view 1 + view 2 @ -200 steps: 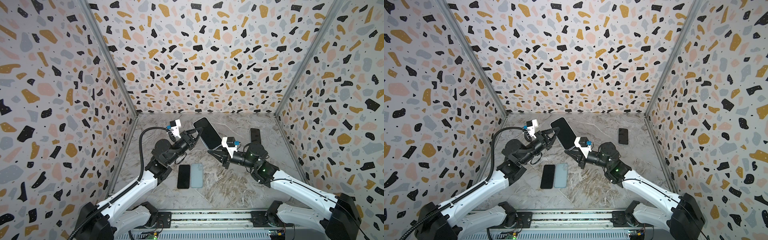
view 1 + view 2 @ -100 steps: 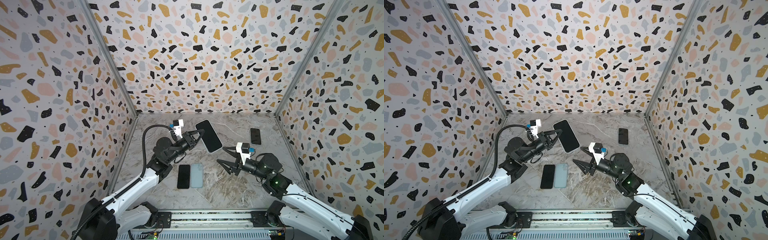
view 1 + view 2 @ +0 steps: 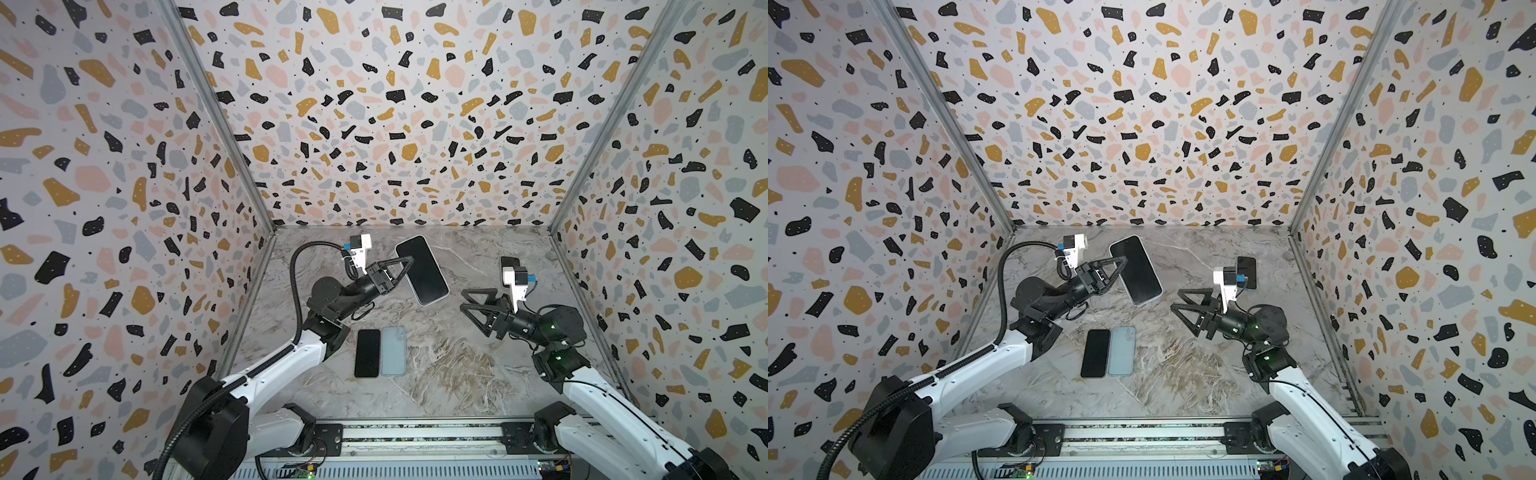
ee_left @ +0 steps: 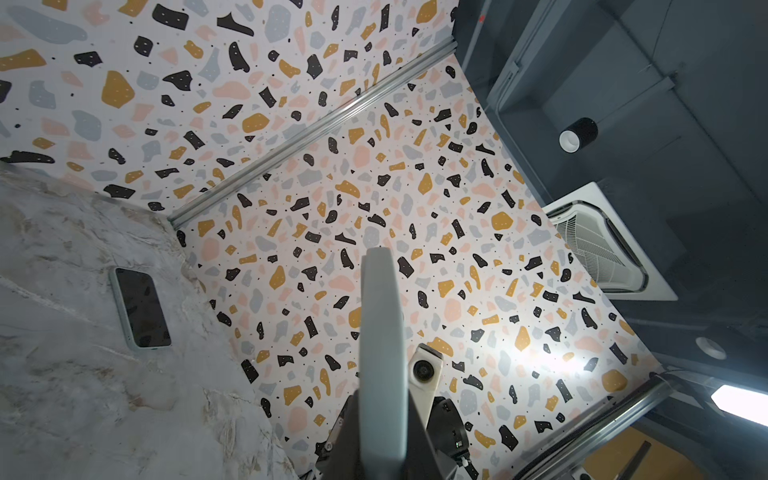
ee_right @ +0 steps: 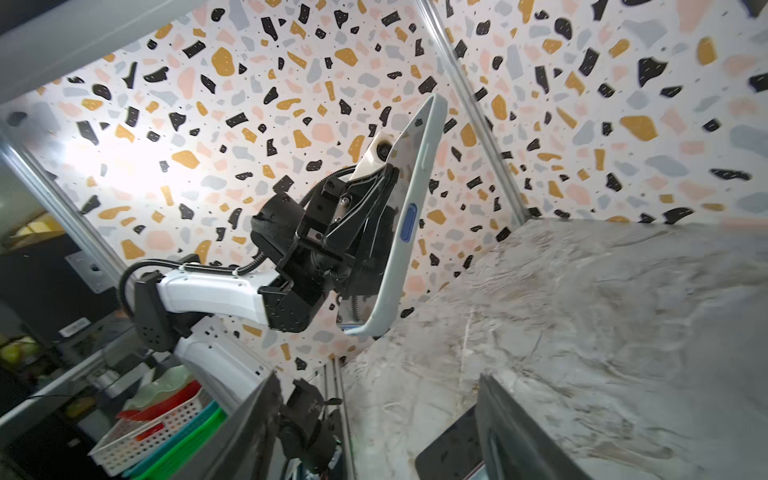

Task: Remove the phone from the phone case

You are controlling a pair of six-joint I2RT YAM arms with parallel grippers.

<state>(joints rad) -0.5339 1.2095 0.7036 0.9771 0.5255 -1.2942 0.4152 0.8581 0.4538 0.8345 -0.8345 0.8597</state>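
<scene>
1. My left gripper [image 3: 405, 270] [image 3: 1119, 268] is pinched on one long edge of the big slab-shaped phone in its matte pale grey-blue phone case [image 3: 422, 270] [image 3: 1136, 270]. It holds it in the air, tilted, glossy black screen up, beyond the loose pale blue case [image 3: 393, 351] [image 3: 1122, 351].
2. In the right wrist view that held case [image 5: 409, 216] shows rounded corners and a raised blue oval button on its rim. The phone looks seated inside it.
3. In the left wrist view I see only its smooth thin edge [image 4: 380, 353].
4. The loose pale blue case lies flat on the veined grey marble table [image 3: 436, 374], touching a bare glossy black phone [image 3: 367, 353] [image 3: 1095, 353] on its left.
5. A smaller dark-screened phone in a pale green case [image 3: 1246, 270] [image 4: 141, 307] lies far right of and beyond the loose case.
6. My right gripper [image 3: 463, 300] [image 3: 1173, 300] has its black triangular fingers spread wide, holding nothing, right of the loose case and well apart.
7. A second ago it was nearly shut at the held phone's near end; since then it has let go and backed off rightward, while my left grip stayed.
</scene>
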